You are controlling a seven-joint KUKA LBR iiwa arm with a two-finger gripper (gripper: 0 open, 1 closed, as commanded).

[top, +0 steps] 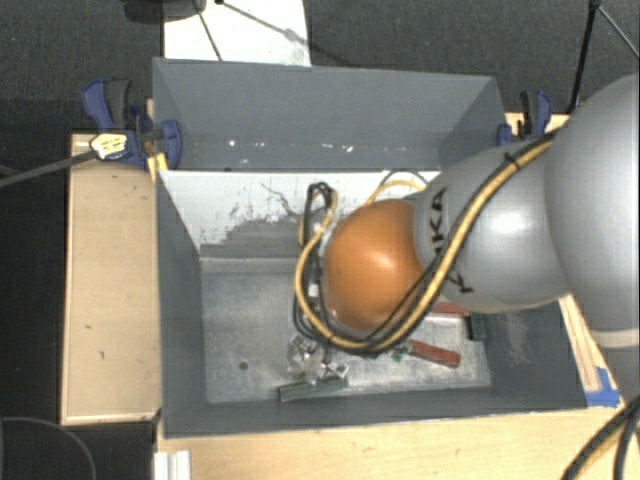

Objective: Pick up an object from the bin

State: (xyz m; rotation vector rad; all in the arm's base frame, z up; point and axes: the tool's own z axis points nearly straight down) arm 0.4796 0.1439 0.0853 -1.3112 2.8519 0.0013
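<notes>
My gripper (318,364) is low over the bin floor near the front wall, just under the orange cover on the wrist. Right beneath it lies a flat dark green strip (309,392), stretched left to right along the floor; whether the gripper touches it I cannot tell. To the right lies a tool with a red handle (437,354) and a small green end (401,353).
A small dark thing (475,327) and a red sliver (450,310) peek out from under the arm at the right. The arm and its cables cover the right half of the bin. The left part of the floor is bare grey metal.
</notes>
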